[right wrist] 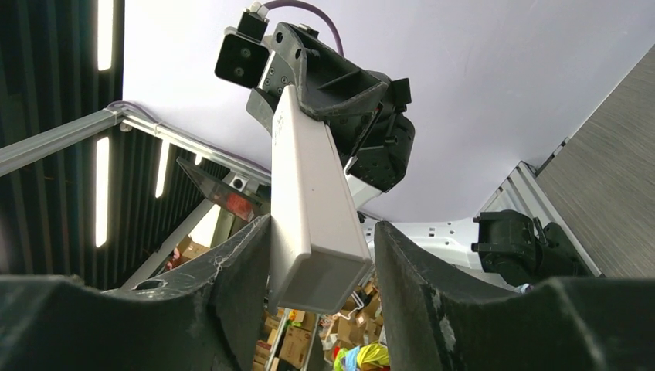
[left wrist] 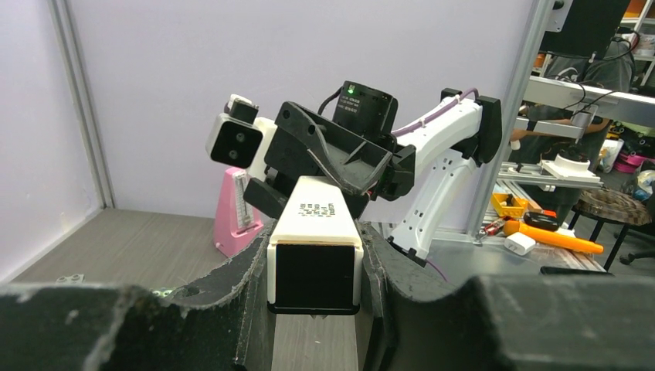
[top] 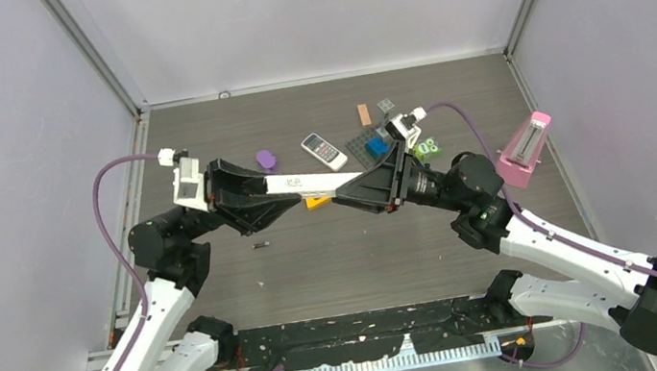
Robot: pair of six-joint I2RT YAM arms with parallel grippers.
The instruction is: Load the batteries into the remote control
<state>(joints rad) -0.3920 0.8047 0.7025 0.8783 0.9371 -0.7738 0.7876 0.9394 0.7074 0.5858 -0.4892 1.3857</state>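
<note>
A long white remote control (top: 313, 184) hangs in the air between both arms, its printed label facing up. My left gripper (top: 293, 193) is shut on its left end, and in the left wrist view the remote control (left wrist: 315, 224) sits tight between my fingers (left wrist: 247, 286). My right gripper (top: 342, 193) is open around the other end. In the right wrist view the remote control (right wrist: 309, 209) lies close to one finger (right wrist: 239, 270), with a gap to the other. One tiny dark battery (top: 261, 244) lies on the table below the left arm.
At the back of the table lie a small white keypad handset (top: 324, 151), a purple piece (top: 266, 160), an orange stick (top: 363, 115), a grey plate (top: 360, 147) with a blue block and a green item (top: 428, 146). A pink metronome (top: 526, 150) stands at the right.
</note>
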